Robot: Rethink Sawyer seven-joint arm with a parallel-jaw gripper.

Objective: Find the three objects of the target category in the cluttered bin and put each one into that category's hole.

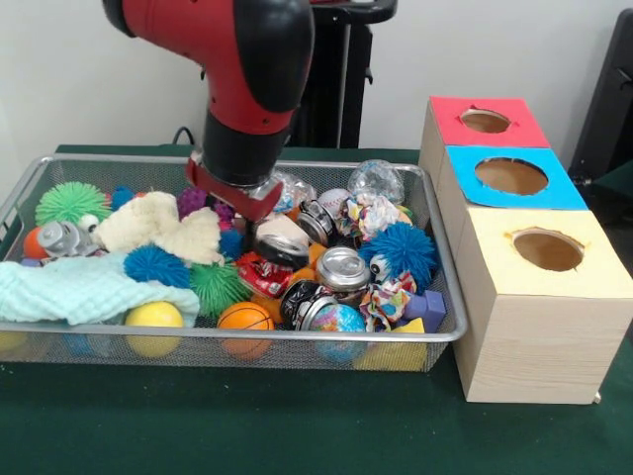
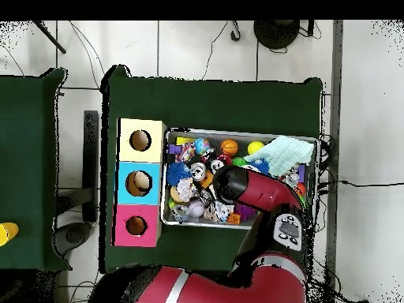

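Beside boxes, bin [image 1: 447, 338] lying lengthwise across table, arm [image 1: 247, 89] above

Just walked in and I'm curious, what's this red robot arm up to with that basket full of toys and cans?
The red and black arm is reaching down into the wire mesh bin, which is crammed with spiky balls, crushed cans, cloths and small toys. Its lower end sits low over the middle of the pile, but the fingers are hidden, so a grip can't be confirmed. Beside the bin stand three wooden boxes; the red-topped hole looks empty from the front view.
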